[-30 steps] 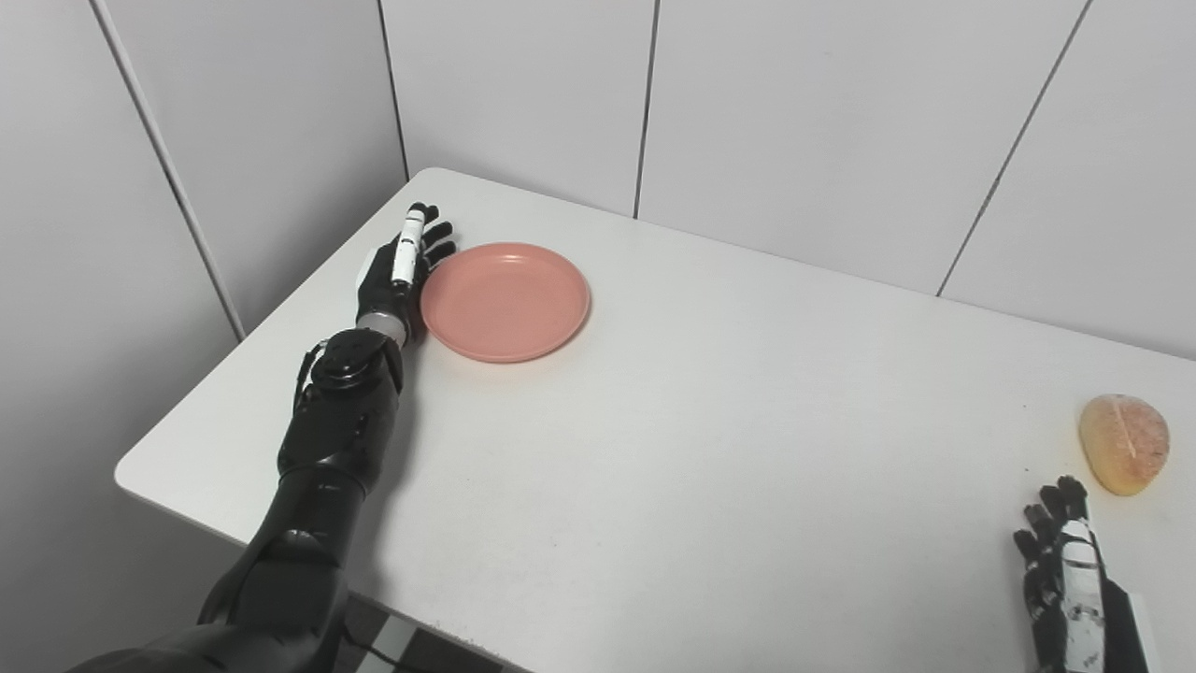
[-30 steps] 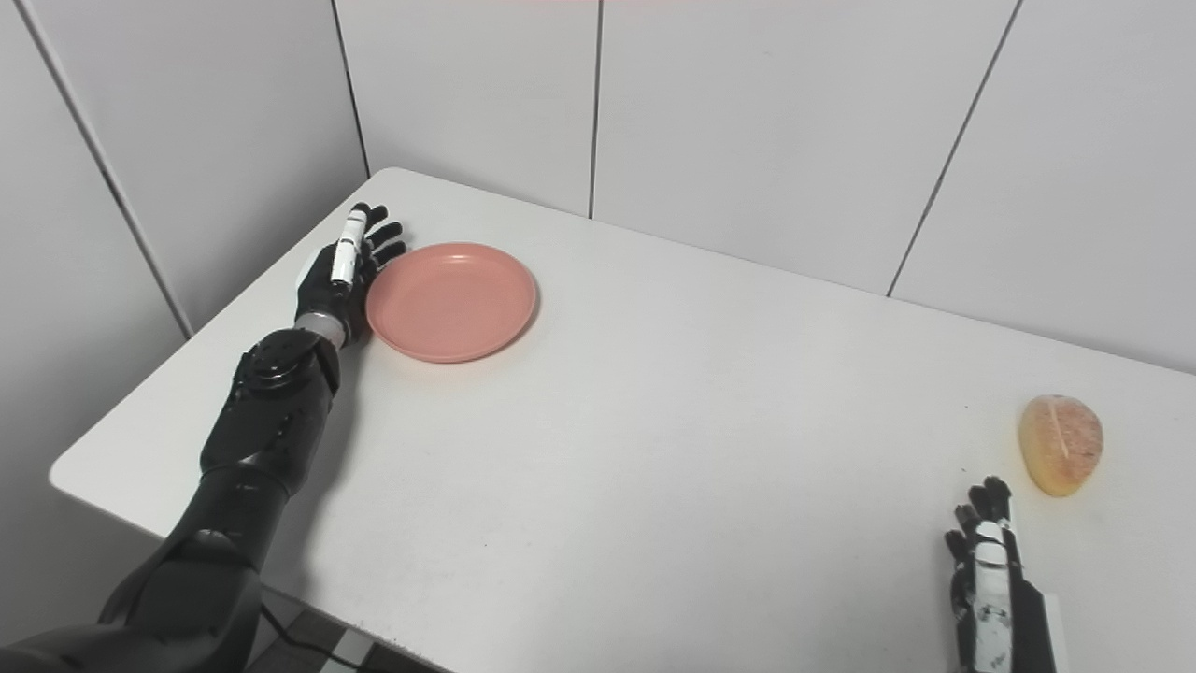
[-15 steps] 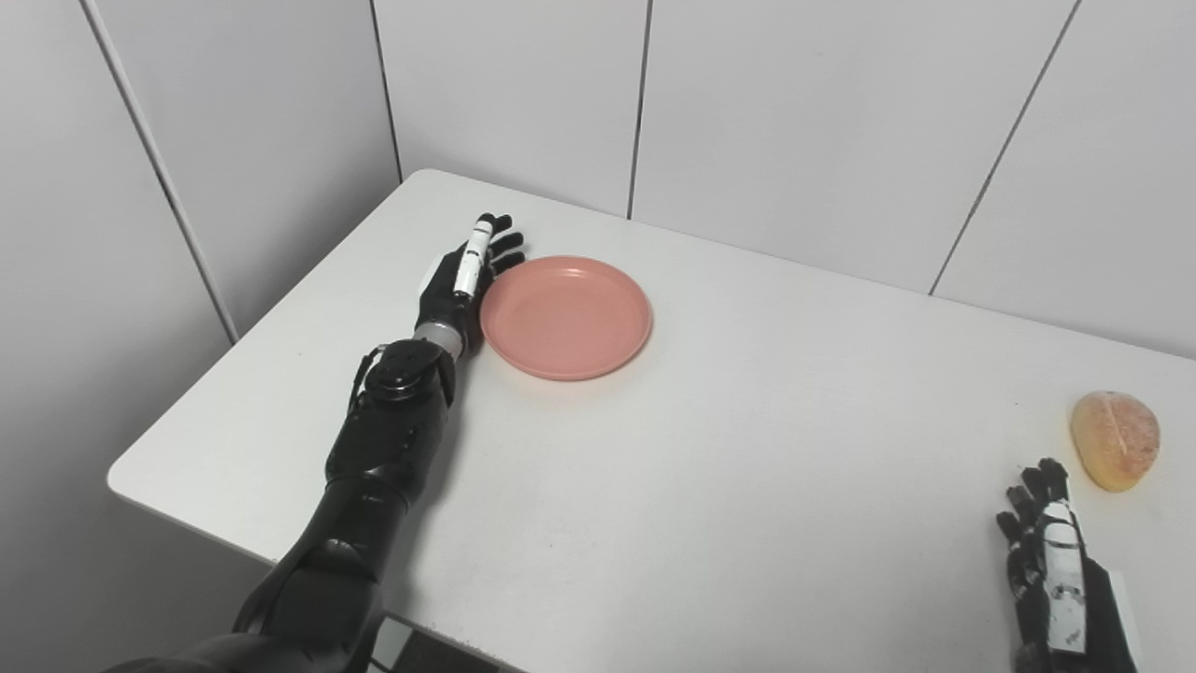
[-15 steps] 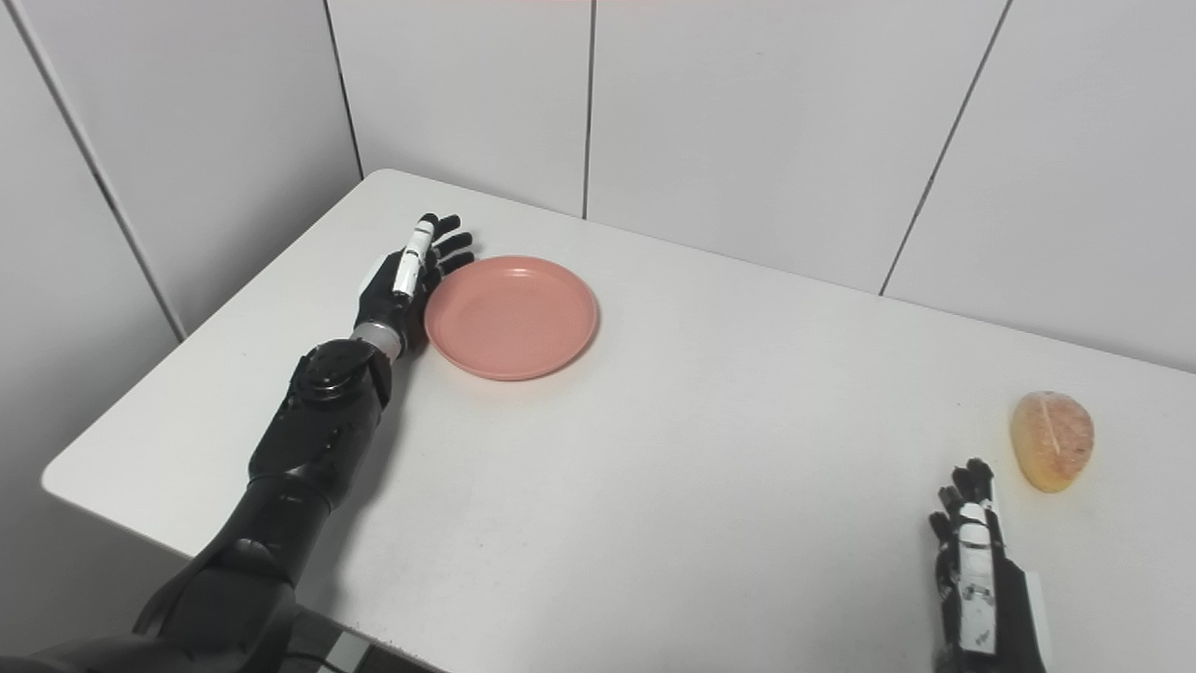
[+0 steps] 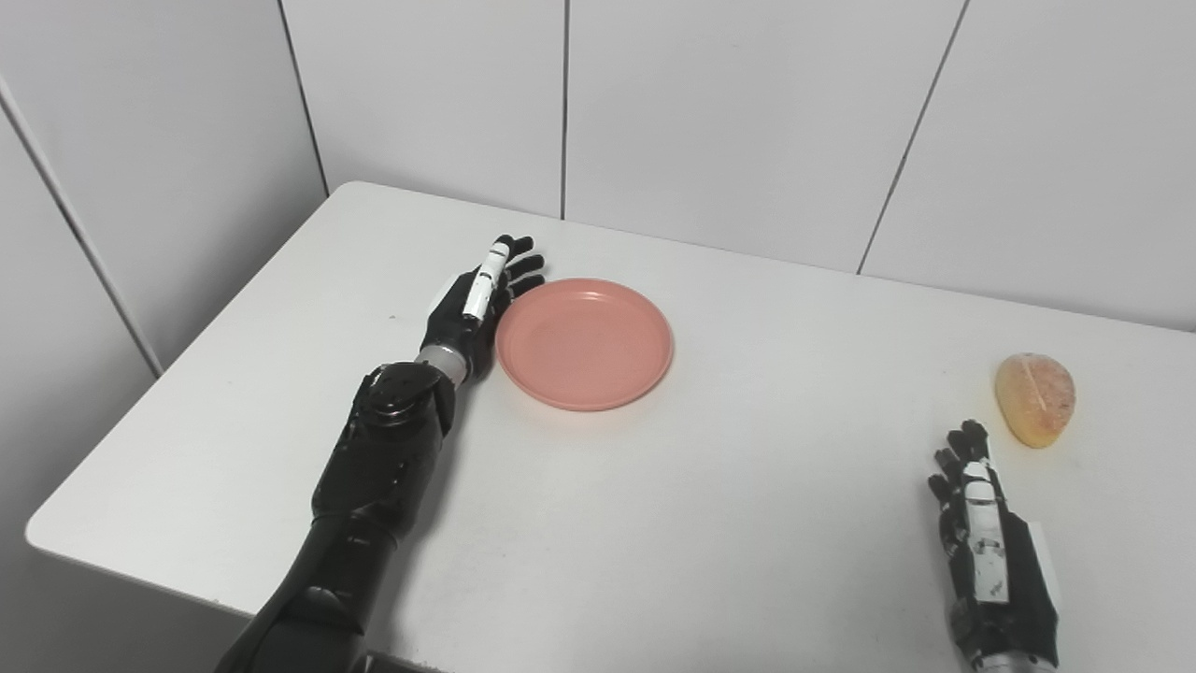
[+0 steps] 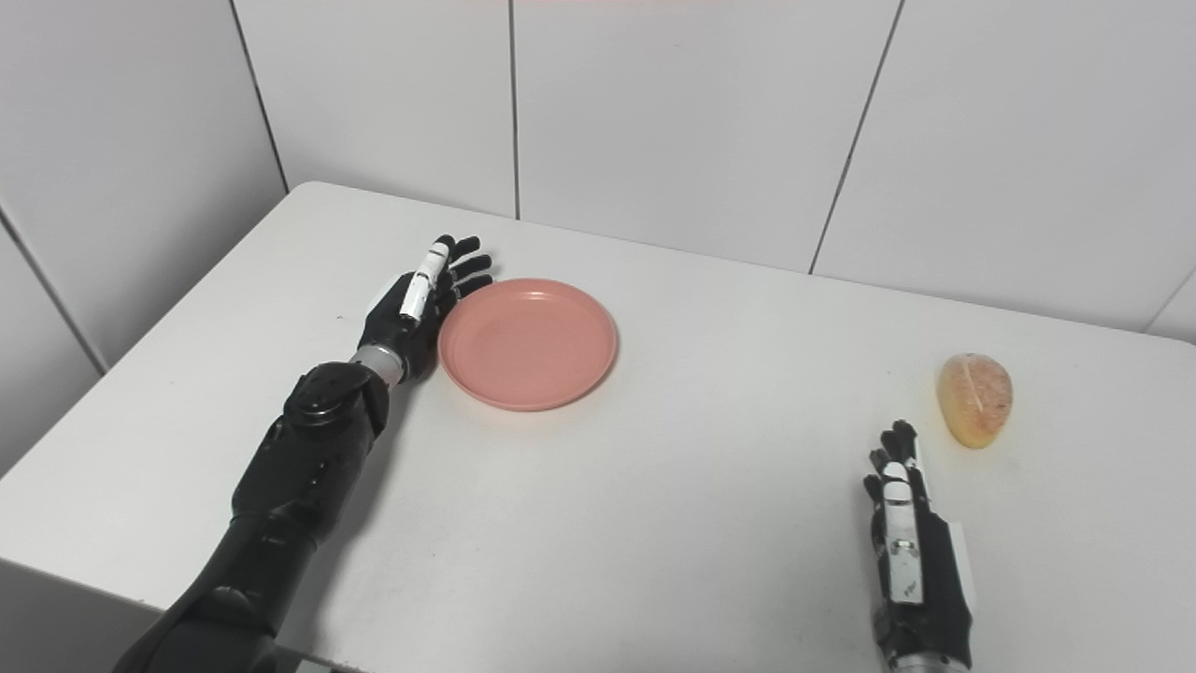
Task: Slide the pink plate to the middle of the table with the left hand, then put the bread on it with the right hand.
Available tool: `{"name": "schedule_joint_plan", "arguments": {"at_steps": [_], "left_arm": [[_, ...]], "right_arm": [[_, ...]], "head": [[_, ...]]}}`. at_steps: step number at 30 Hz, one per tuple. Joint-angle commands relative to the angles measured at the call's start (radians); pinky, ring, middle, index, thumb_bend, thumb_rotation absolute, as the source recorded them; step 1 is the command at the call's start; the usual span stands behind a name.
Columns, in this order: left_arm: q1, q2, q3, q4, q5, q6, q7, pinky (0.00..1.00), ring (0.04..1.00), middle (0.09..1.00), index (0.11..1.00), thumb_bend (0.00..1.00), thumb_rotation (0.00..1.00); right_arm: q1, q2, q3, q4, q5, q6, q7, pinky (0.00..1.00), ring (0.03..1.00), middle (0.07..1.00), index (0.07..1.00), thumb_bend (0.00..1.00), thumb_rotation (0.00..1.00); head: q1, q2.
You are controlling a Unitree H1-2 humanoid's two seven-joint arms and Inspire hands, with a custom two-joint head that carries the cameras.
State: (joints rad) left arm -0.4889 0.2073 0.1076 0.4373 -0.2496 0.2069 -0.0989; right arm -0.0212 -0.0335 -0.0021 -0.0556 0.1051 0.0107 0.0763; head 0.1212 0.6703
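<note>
The pink plate [image 5: 584, 341] lies empty on the white table [image 5: 710, 533], left of the table's middle. My left hand [image 5: 476, 299] is open, fingers straight and pointing away from me, with its side against the plate's left rim. The bread [image 5: 1034, 397], a golden oval roll, rests near the right edge of the table. My right hand [image 5: 986, 542] is open at the table's front right, fingers pointing toward the bread, a short gap below and left of it. It holds nothing.
White panelled walls stand close behind the table and along its left side. The table's front edge runs along the bottom left of the picture.
My left hand has pushed the pink plate to the right, away from the table's left corner. The camera has also turned, so the whole picture has shifted. The right hand stays near the bread.
</note>
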Motion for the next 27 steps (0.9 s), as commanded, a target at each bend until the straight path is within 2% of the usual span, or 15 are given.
{"name": "schedule_joint_plan", "arguments": {"at_steps": [1,10,19,27], "left_arm": [[-0.006,-0.024,-0.025,-0.051,-0.001,0.033,-0.033,0.84,0.868,0.875,0.855,0.38,1.00],[0.054,-0.079,-0.073,-0.202,0.012,0.112,-0.038,0.85,0.876,0.888,0.868,0.39,1.00],[0.119,-0.141,-0.124,-0.344,0.047,0.168,-0.029,0.87,0.889,0.898,0.880,0.34,1.00],[0.157,-0.188,-0.141,-0.346,0.065,0.129,-0.025,0.88,0.892,0.899,0.882,0.34,1.00]], "right_arm": [[-0.007,0.013,0.004,-0.022,-0.006,-0.013,-0.006,1.00,0.990,1.000,1.000,0.24,1.00],[-0.008,0.032,0.014,-0.031,-0.037,-0.006,-0.026,0.98,0.979,0.993,1.000,0.24,1.00],[-0.008,0.054,0.026,-0.054,-0.060,0.033,-0.050,0.97,0.970,0.985,0.993,0.26,1.00],[-0.011,0.065,0.034,-0.059,-0.076,0.035,-0.061,0.97,0.963,0.980,0.988,0.24,1.00]], "head": [[-0.014,0.003],[-0.092,0.026],[-0.158,0.049],[-0.194,0.066]]}}
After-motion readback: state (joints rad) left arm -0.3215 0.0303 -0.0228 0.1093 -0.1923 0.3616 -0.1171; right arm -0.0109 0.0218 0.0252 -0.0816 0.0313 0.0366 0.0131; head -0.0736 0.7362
